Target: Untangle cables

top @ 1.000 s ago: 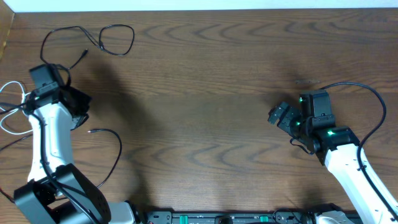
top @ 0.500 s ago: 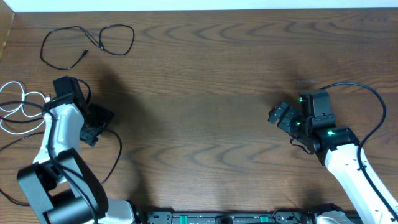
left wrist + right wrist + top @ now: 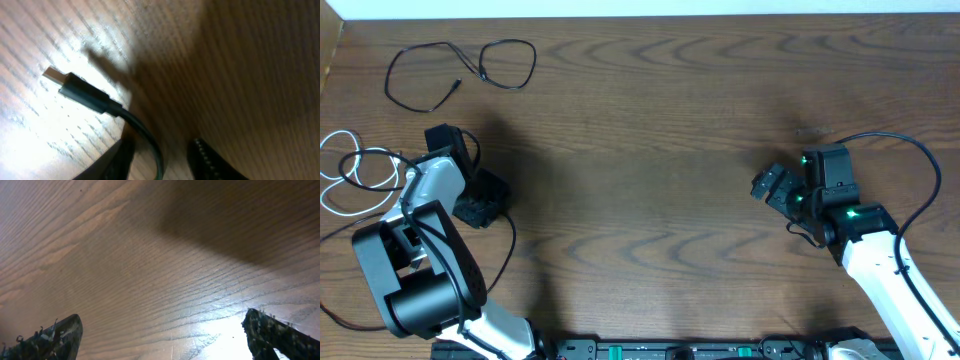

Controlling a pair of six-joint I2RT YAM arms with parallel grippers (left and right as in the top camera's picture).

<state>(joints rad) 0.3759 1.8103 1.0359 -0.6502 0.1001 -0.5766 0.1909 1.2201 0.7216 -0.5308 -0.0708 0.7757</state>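
My left claw (image 3: pixel 160 157) is released. Its two fingers (image 3: pixel 119 159) stand apart at the bottom of the wrist view, and a black cord (image 3: pixel 92 99) runs up through the gap, lying closer to the left-hand finger and pinched by neither. The cord's plug (image 3: pixel 54 76) lies flat on the counter (image 3: pixel 650 130) just ahead of the tips. From overhead, that claw (image 3: pixel 480 205) sits low at the left edge, and the same cord (image 3: pixel 511 235) curves away from it toward the arm's base.

Further out, the white cord (image 3: pixel 358 152) lies in loose loops beside the left arm, at the far left edge. The second black cord (image 3: pixel 533 62) lies on its own in the top-left corner, well apart from the other two. My right claw (image 3: pixel 767 187) is also released, its fingers spread wide over bare wood in its own view (image 3: pixel 160 340), with no cord near it.

I judge the untangling nearly done and the step in hand to be laying out this last black cord. The arm hides part of the white cord, so I cannot tell whether the two cross there. Next I need either a clean pinch just behind the plug to drag it clear of the white loops, or a straight lift away without snagging it.
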